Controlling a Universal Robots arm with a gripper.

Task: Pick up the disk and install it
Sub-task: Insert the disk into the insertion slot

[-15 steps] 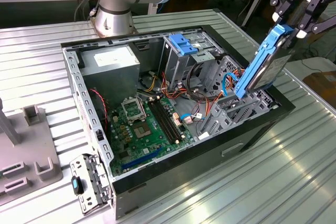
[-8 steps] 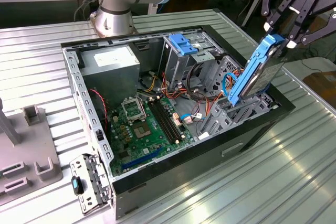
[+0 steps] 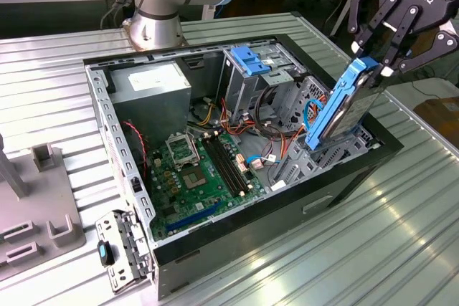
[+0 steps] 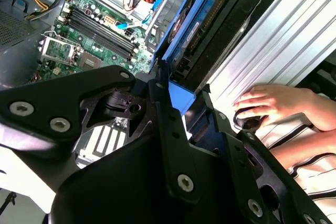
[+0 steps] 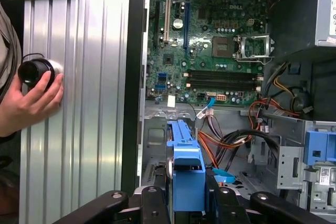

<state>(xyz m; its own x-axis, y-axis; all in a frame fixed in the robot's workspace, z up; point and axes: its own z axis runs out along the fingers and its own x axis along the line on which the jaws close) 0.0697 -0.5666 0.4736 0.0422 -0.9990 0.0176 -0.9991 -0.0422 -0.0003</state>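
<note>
Gripper [image 3: 374, 69] clenched on the upper end of the disk [image 3: 343, 109], black fingers [image 3: 393, 23] pinching the bright blue carrier rail from both sides. Held tilted, lower end dipping into the metal drive cage [image 3: 337, 150] at the corner of the open computer case [image 3: 237, 249] on the exterior view's right. Not yet seated: most of the drive standing proud above the case rim. Seen edge-on in the first wrist view as a blue rail [image 5: 185, 177] between the fingertips, above the cage floor. In the second wrist view, disk [image 4: 210, 30] running away from the gripper [image 4: 176, 95] toward the case interior. Green motherboard [image 3: 204, 170] flat on the case bottom, well apart from the disk. Second blue latch piece [image 3: 251, 59] on the upper bay, untouched. Person's hand [image 5: 29, 98] resting on the ribbed metal table [image 3: 401, 234] just beside the case, gripping a round black knob [image 5: 34, 72].
</note>
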